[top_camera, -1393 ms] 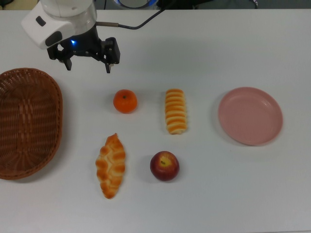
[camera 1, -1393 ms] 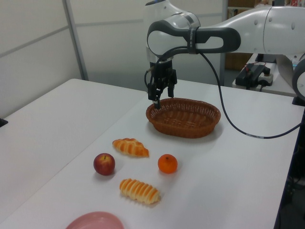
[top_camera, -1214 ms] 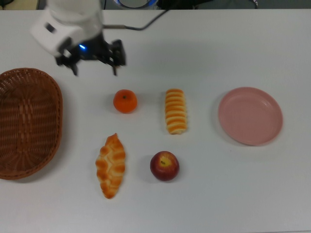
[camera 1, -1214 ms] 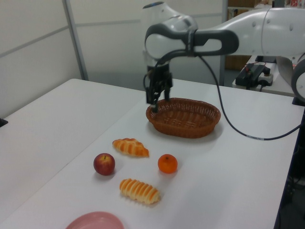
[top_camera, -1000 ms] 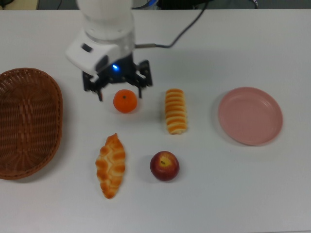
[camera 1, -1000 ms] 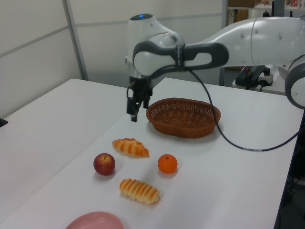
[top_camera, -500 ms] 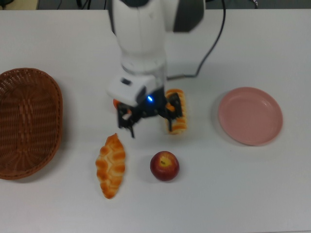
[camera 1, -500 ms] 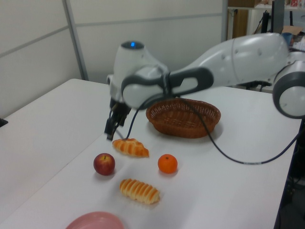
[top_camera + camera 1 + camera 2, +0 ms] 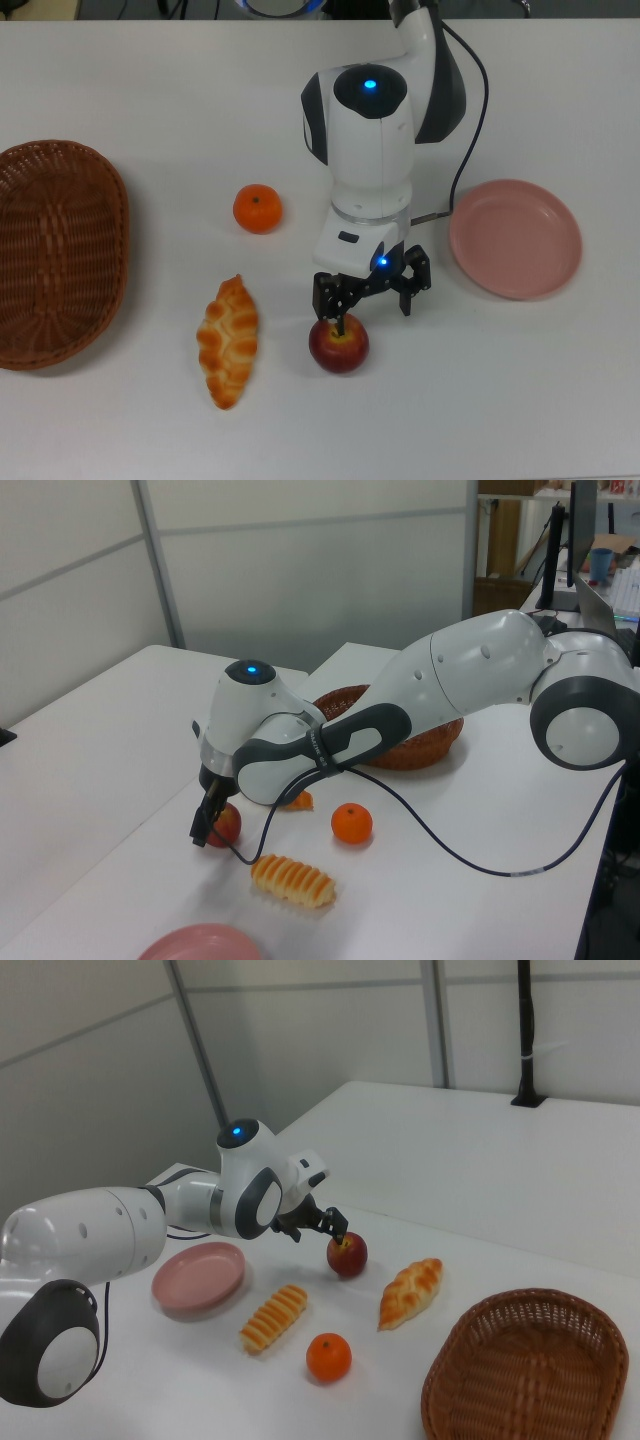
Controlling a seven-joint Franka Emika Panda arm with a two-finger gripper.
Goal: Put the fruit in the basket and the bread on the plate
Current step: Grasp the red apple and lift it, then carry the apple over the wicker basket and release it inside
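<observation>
Here the tool hangs low over the counter with its two fingers spread apart and nothing between them. In the top view one fingertip stands just above the top of the apple, and the other is to the top view's right of it, so the opening is not centred on the fruit yet. Whether the finger already touches the apple's skin I cannot tell.

The apple is round, stiff and smooth, so it may roll or slip away; I think the fingers should close across its widest part, at mid height, not on the stem hollow. It looks light enough for a plain pinch.

The mandarin lies farther off, to the top view's left, and the braided loaf is on the counter to the top view's left of the apple. The ridged loaf is hidden under the arm in the top view. The plate on the top view's right and the basket at the top view's left edge hold nothing.
</observation>
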